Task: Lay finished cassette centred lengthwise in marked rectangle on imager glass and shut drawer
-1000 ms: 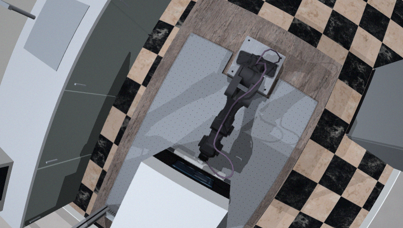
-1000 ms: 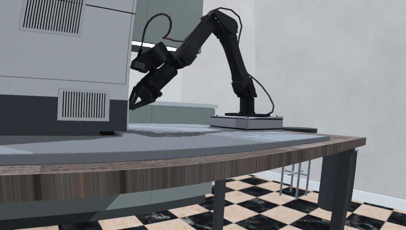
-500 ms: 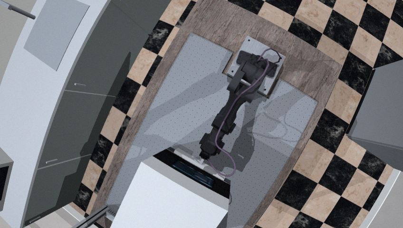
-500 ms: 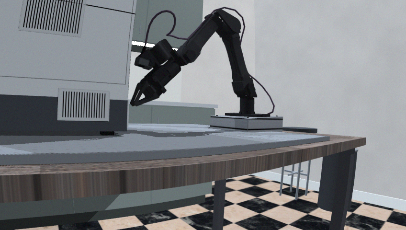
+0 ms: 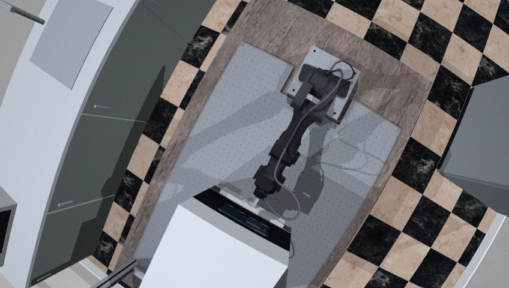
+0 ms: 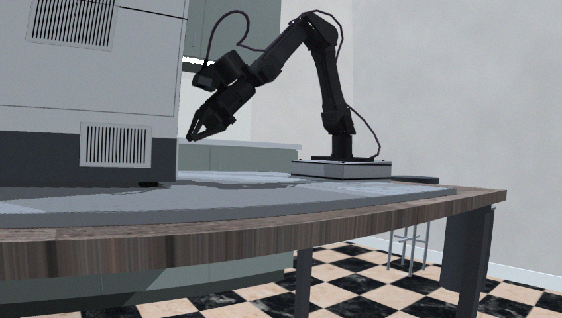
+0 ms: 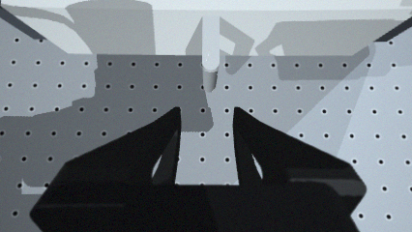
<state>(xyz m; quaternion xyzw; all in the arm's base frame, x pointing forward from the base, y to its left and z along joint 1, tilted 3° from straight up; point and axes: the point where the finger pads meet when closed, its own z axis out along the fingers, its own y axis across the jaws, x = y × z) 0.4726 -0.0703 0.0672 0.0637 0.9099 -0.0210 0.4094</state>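
The gel imager IM (image 5: 214, 253) (image 6: 79, 86) is a big white box at the near end of the table. Its drawer (image 5: 210, 198) stands partly out toward the arm. A dark bluish cassette, FINISHED (image 5: 246, 219), lies lengthwise on the dark glass inside. A pale knob-like handle (image 5: 254, 202) (image 7: 211, 53) sticks out of the drawer's light front panel (image 7: 300, 26). My gripper (image 5: 260, 195) (image 6: 191, 136) (image 7: 207, 115) hangs just in front of that handle, tilted down and above the mat. Its fingers are apart with nothing between them.
A grey perforated mat (image 5: 231, 107) (image 6: 236, 197) covers the wooden table (image 5: 271, 32) (image 6: 276, 232). The arm's base plate (image 5: 352, 76) (image 6: 340, 167) sits at the far end. A purple cable (image 5: 286, 213) loops beside the drawer. Cabinets stand off the table.
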